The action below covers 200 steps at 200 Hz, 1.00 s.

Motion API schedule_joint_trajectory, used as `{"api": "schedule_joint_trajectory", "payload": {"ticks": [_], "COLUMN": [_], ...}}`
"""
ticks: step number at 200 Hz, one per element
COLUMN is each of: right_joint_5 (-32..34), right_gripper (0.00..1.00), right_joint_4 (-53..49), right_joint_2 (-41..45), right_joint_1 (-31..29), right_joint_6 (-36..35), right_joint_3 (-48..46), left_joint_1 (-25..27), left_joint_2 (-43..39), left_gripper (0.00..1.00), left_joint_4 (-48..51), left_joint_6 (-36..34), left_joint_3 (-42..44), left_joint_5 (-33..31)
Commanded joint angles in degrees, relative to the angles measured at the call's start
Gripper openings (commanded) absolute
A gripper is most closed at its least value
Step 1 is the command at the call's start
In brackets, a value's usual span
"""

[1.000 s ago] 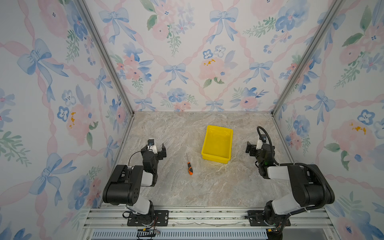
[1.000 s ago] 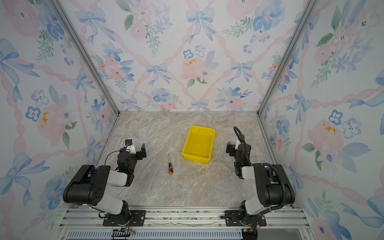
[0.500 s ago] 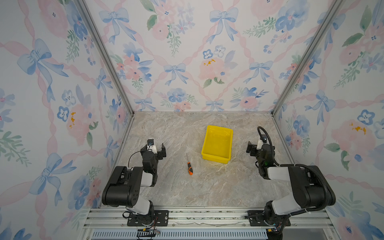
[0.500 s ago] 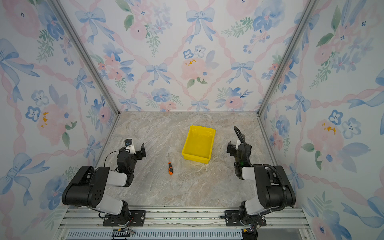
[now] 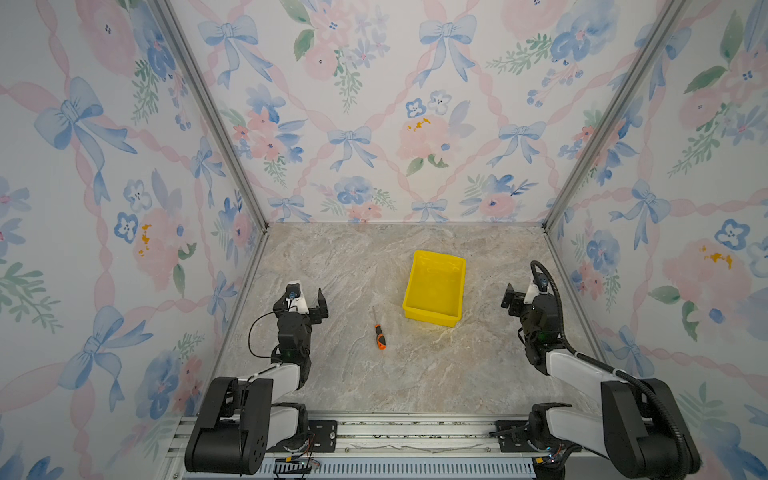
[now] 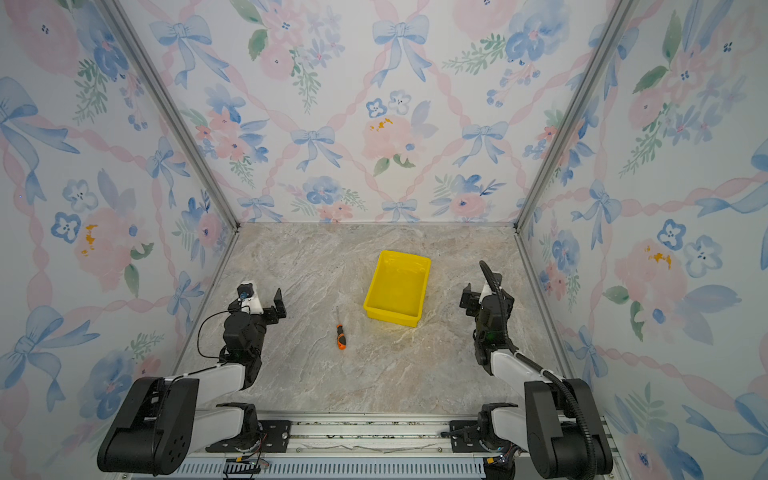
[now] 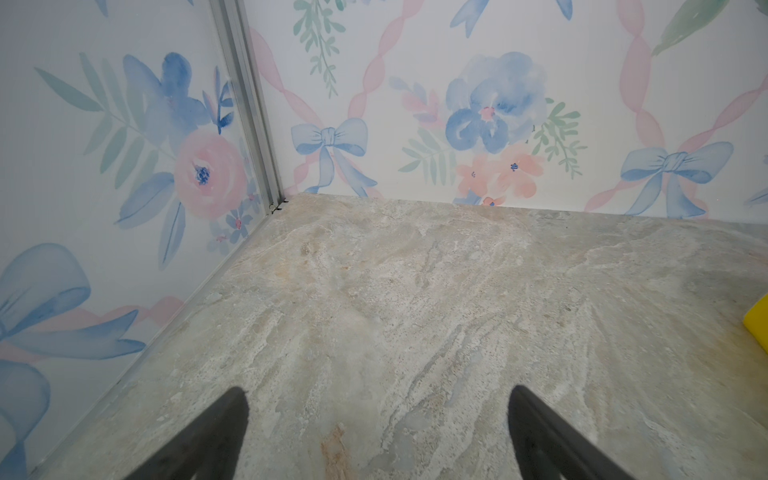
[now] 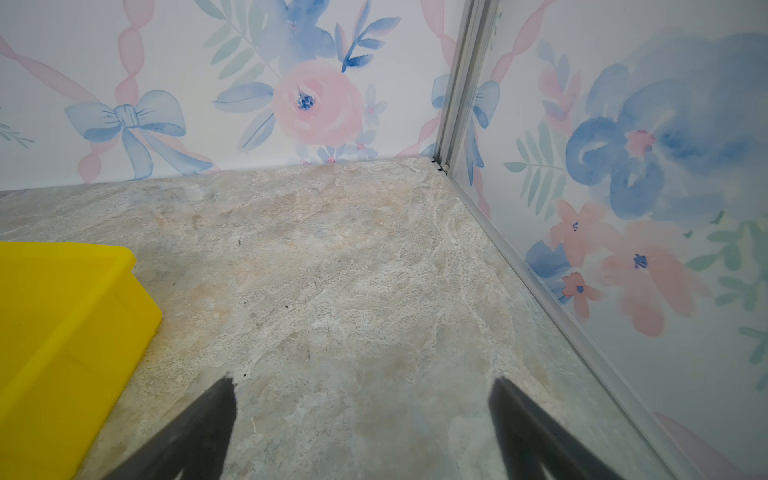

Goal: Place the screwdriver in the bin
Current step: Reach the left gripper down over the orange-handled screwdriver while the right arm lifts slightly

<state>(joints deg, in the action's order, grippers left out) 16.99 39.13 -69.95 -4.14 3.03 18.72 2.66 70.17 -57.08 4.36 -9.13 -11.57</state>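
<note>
The screwdriver (image 5: 379,335) (image 6: 340,336), with an orange-and-black handle and a thin shaft, lies flat on the marble table between the arms, near the front-left corner of the bin. The yellow bin (image 5: 432,316) (image 6: 392,317) stands empty right of centre; an edge of the bin (image 7: 759,328) shows in the left wrist view and its side wall (image 8: 70,353) in the right wrist view. My left gripper (image 5: 307,297) (image 6: 264,301) (image 7: 378,392) is open and empty, left of the screwdriver. My right gripper (image 5: 524,293) (image 6: 482,295) (image 8: 363,380) is open and empty, right of the bin.
Floral walls close the table on the left, back and right, with metal corner posts (image 7: 249,108) (image 8: 457,83). The arm bases sit on a rail (image 5: 395,432) along the front edge. Bare marble (image 5: 374,257) lies behind the screwdriver.
</note>
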Motion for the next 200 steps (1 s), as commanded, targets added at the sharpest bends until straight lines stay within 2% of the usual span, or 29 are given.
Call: {"api": "schedule_joint_trajectory", "payload": {"ticks": [1, 19, 43, 65, 96, 127, 148, 165, 200], "right_joint_5": [0.85, 2.66, 4.74, 4.21, 2.72, 0.89, -1.80, -3.70, -5.92], "right_gripper": [0.97, 0.97, 0.97, 0.97, 0.97, 0.97, 0.97, 0.97, 0.97], "right_joint_4": [-3.95, -10.91, -30.55, -43.35, -47.42, -55.66, -62.63, -64.58, -62.83], "right_joint_2": [0.77, 5.83, 10.65, 11.89, 13.26, 9.89, 6.61, 4.69, 2.87], "right_joint_1": [-0.54, -2.35, -2.69, -3.34, -5.80, -9.32, -11.69, -13.35, -16.25], "right_joint_6": [1.02, 1.58, 7.63, 10.25, 9.48, 9.18, 9.86, 10.74, 10.33], "right_joint_3": [0.65, 3.12, 11.53, 18.17, 21.02, 27.15, 32.65, 34.27, 32.11], "left_joint_1": [0.63, 1.29, 1.52, 1.79, 4.53, 8.04, 9.46, 10.75, 18.14], "left_joint_2": [-1.69, -4.76, -9.14, -12.62, -14.42, -12.02, -9.65, -7.60, -4.95], "left_gripper": [0.98, 0.98, 0.98, 0.98, 0.98, 0.98, 0.98, 0.98, 0.98], "left_joint_4": [2.12, 8.54, 23.52, 33.99, 48.23, 60.63, 63.73, 65.38, 69.35], "left_joint_6": [1.83, 2.36, 4.17, 5.74, 11.76, 21.17, 26.25, 28.86, 33.45], "left_joint_3": [0.71, -1.34, -6.67, -10.72, -17.20, -23.98, -26.13, -26.81, -28.93], "left_joint_5": [-0.31, -0.02, -0.49, 3.16, 7.44, 9.09, 11.82, 11.93, 6.46]}}
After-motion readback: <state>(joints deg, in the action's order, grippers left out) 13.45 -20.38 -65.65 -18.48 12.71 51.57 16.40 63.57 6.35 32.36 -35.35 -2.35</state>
